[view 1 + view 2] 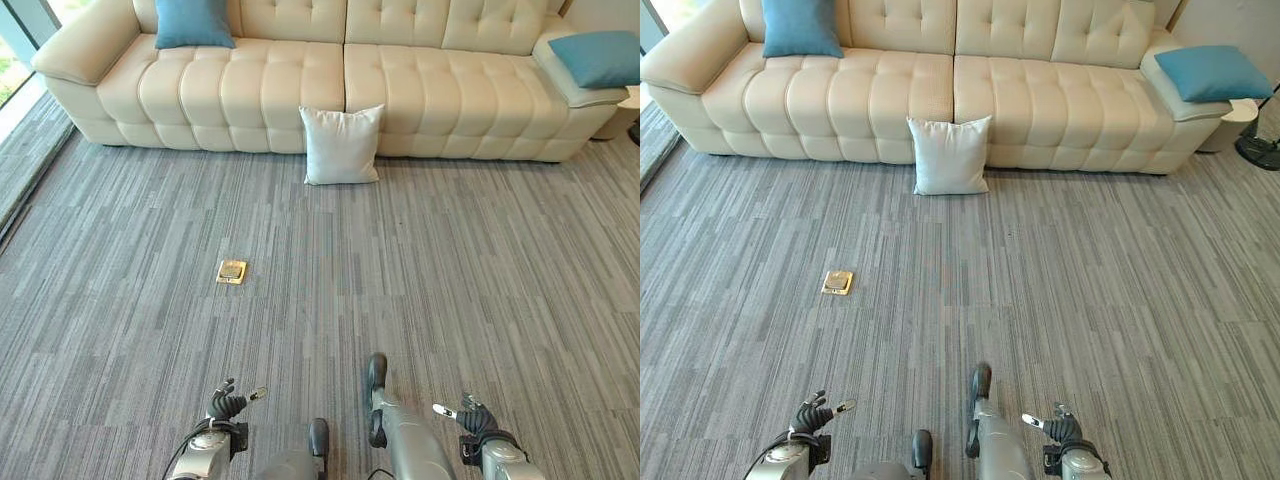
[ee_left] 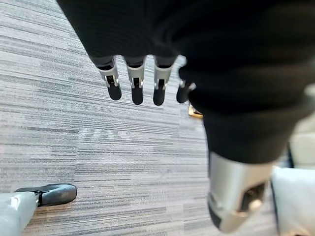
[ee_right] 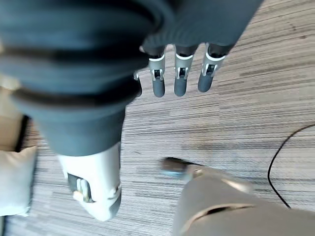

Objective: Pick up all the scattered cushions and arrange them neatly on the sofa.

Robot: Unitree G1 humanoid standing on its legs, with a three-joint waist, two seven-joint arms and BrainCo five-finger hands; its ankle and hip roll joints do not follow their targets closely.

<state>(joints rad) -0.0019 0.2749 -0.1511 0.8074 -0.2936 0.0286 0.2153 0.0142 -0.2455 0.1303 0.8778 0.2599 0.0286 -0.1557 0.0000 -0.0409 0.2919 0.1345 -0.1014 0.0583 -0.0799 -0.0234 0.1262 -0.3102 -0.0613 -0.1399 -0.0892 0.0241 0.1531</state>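
Observation:
A white cushion [image 1: 342, 145] stands on the carpet, leaning against the front of the cream sofa [image 1: 420, 95] near its middle. One blue cushion [image 1: 193, 22] rests on the sofa's left seat against the backrest. Another blue cushion [image 1: 602, 57] lies on the sofa's right armrest. My left hand [image 1: 227, 404] hangs low at the bottom left, far from the cushions, fingers [image 2: 137, 88] relaxed and holding nothing. My right hand [image 1: 472, 416] hangs at the bottom right, fingers [image 3: 179, 81] likewise loose and empty.
A small brass floor socket [image 1: 232, 271] is set in the grey carpet left of centre. A window wall runs along the far left. A dark stand base [image 1: 1260, 150] sits right of the sofa.

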